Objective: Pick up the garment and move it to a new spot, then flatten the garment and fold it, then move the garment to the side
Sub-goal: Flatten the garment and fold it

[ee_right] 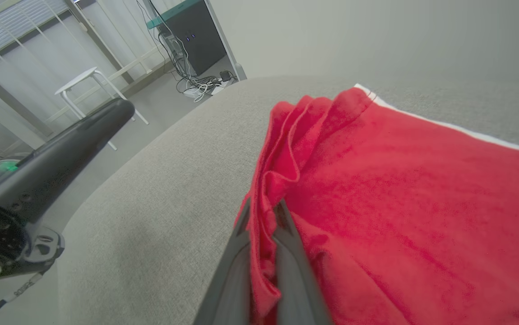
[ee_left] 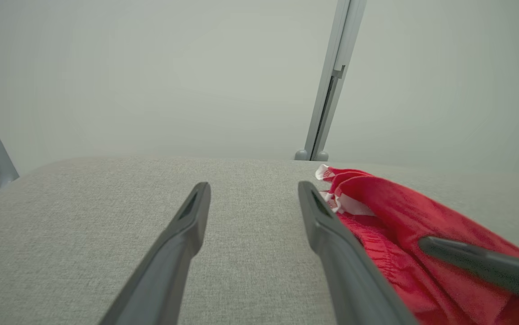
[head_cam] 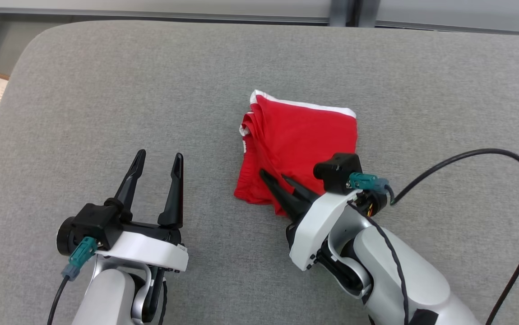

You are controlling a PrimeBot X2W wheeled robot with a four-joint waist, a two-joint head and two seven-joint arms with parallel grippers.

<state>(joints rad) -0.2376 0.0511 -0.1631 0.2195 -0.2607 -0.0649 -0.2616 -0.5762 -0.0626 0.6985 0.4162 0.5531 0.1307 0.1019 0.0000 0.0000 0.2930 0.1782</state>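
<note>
**One clenched, one released**

Seen from the head camera, the red garment (head_cam: 302,135) lies folded near the middle of the grey tabletop (head_cam: 106,90), a little toward 3 o'clock. A white trim runs along its 12 o'clock edge. Several layered folds bunch up along its 9 o'clock side.

The right end effector (head_cam: 273,174) reaches in from 5 o'clock with its fingers pointing toward 10 o'clock, over the garment's 7 o'clock corner. In the right wrist view the two fingers stand close together, and a ridge of red cloth is pinched between them, so this end effector is clenched on the garment. The rest of the cloth lies flat on the tabletop toward 2 o'clock of that view.

The left end effector (head_cam: 159,154) sits at 7 o'clock of the head view, fingers pointing to 12 o'clock. It is released, with its fingers spread wide and nothing between them. It hangs over bare tabletop, apart from the garment, which is toward its 3 o'clock. The left wrist view shows the red cloth just beside the right-hand finger, with a dark finger of the other arm lying across it at 4 o'clock.

A black cable (head_cam: 512,158) loops above the tabletop at 3 o'clock of the head view. A white stool (ee_right: 81,79) stands on the floor at 10 o'clock of the right wrist view.
</note>
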